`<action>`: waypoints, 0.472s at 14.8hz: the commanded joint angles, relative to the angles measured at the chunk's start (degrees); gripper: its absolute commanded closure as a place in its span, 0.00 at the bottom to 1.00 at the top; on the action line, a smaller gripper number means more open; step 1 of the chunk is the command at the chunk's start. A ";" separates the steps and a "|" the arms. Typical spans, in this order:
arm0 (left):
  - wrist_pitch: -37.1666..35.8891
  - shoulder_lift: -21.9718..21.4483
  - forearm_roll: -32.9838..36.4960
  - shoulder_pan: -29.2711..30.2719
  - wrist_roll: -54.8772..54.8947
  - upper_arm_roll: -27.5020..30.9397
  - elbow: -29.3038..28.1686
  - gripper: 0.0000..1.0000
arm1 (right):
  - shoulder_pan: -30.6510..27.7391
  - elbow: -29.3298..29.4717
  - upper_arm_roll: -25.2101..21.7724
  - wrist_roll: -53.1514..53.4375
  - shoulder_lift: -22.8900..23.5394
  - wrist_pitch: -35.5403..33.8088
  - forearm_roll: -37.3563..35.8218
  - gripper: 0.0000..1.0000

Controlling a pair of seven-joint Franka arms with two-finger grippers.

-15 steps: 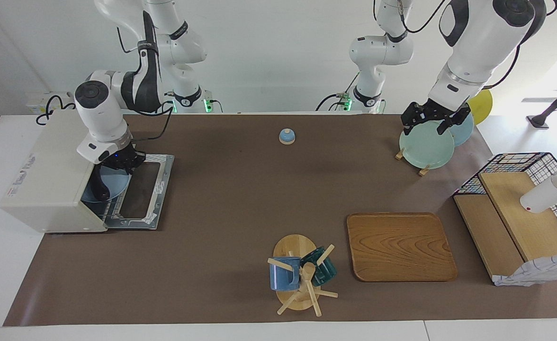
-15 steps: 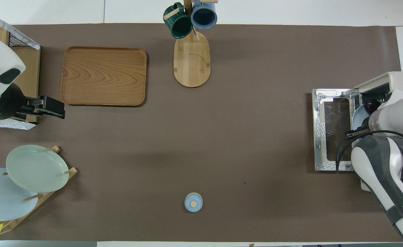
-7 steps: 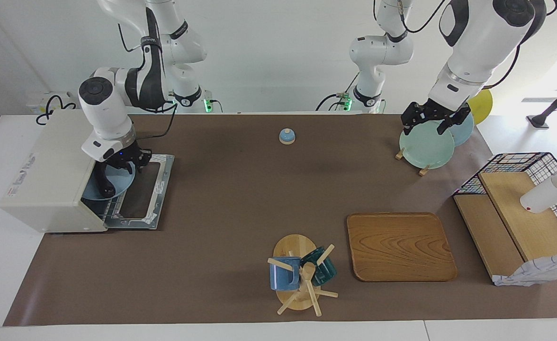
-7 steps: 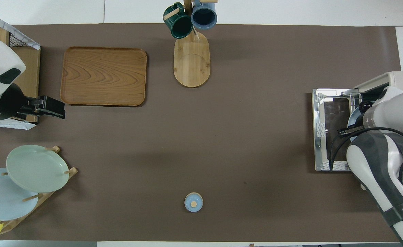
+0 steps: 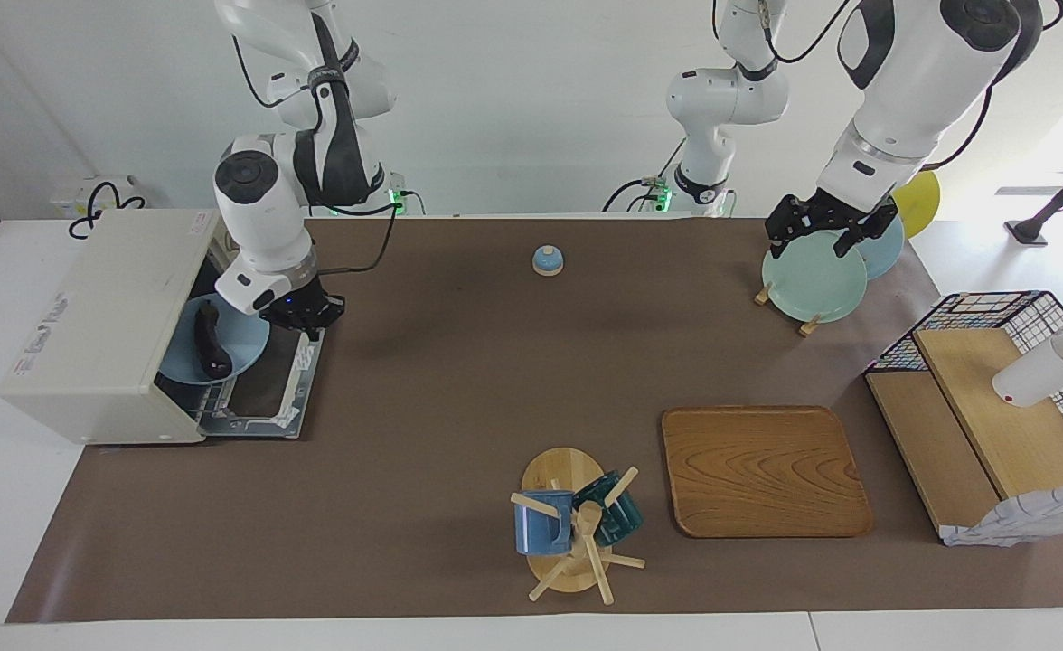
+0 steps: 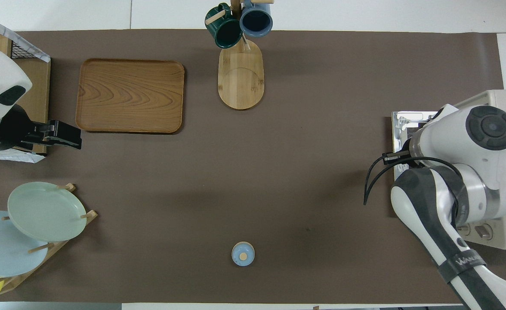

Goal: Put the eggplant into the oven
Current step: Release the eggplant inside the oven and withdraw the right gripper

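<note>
The cream-white oven (image 5: 89,316) stands at the right arm's end of the table, its glass door (image 5: 269,384) dropped flat. Inside its mouth a blue plate (image 5: 242,339) rests on the rack, and the dark eggplant (image 5: 211,339) lies on that plate, free of any grip. My right gripper (image 5: 301,316) hangs shut and empty just outside the oven, over the door's outer edge. In the overhead view the right arm covers the oven (image 6: 504,97) and hides the eggplant. My left gripper (image 5: 821,237) (image 6: 74,135) waits open high up between the plate rack and the wooden tray.
A small blue bell (image 5: 548,260) sits near the robots at mid-table. A mug stand (image 5: 577,529) and a wooden tray (image 5: 764,470) lie toward the table's outer edge. Plates on a rack (image 5: 812,276), a wire basket shelf (image 5: 992,407) and a white bottle (image 5: 1042,371) are at the left arm's end.
My right gripper pulled out of the oven mouth and moved over the door's edge. The left arm has not moved.
</note>
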 commanded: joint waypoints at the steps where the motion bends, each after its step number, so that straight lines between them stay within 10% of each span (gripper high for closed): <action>1: -0.29 -0.32 -0.56 0.83 0.20 -0.36 -0.07 0.00 | -0.68 -4.57 -0.04 0.59 1.57 7.56 0.63 1.00; 7: -0.29 -0.32 -0.56 0.83 0.20 -0.36 -0.07 0.00 | -1.29 -6.15 -0.13 1.03 3.24 8.45 0.45 1.00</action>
